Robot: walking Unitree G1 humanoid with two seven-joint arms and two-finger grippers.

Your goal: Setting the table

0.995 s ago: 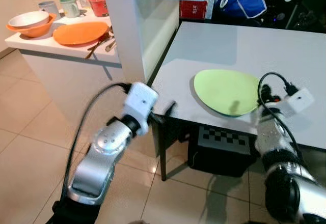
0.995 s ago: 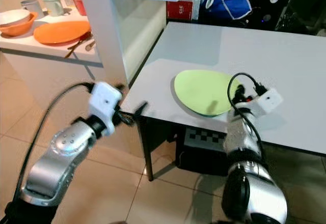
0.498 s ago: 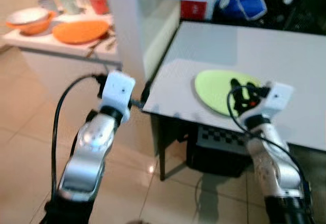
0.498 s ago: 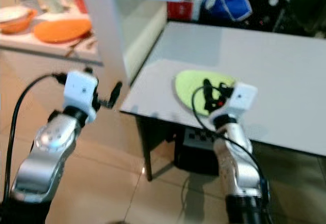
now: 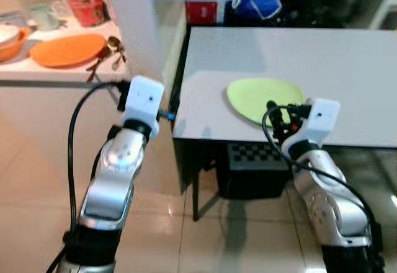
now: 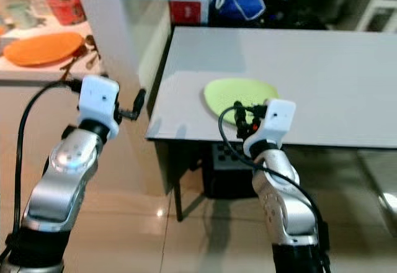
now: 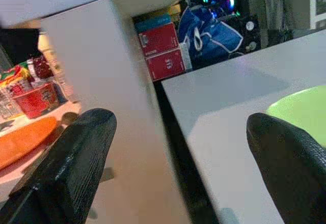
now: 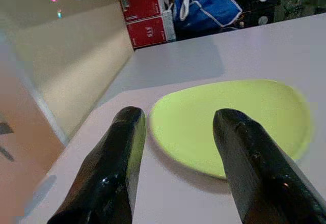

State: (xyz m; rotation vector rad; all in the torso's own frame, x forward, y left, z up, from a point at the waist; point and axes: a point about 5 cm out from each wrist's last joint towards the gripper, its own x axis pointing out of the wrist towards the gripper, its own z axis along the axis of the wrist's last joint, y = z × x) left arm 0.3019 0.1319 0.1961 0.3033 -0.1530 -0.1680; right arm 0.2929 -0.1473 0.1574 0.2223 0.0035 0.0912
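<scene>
The right gripper (image 8: 175,173) has pulled back from the green plate (image 5: 265,99): a second ago the arm reached over the plate's near side, and now its fingers (image 8: 117,168) hang just short of the plate's near rim, spread apart and holding nothing. The left gripper (image 7: 173,168) has also come back from the table corner and now sits beside the table's left edge, over the floor, fingers wide apart and empty. The camera itself has shifted, so the whole scene sits differently in view.

The plate lies flat on the grey table (image 5: 347,56), close to the near edge and toward the left half of the top. The rest of the tabletop behind and to the right of the plate is bare surface. A white pillar (image 5: 146,43) stands just beside the table's left edge, leaving only a narrow gap there. Left of it, a white counter (image 5: 37,71) carries an orange plate (image 5: 67,48), cutlery (image 5: 110,49) and a red cup (image 5: 88,11). A checkered box (image 5: 254,167) sits under the table.
</scene>
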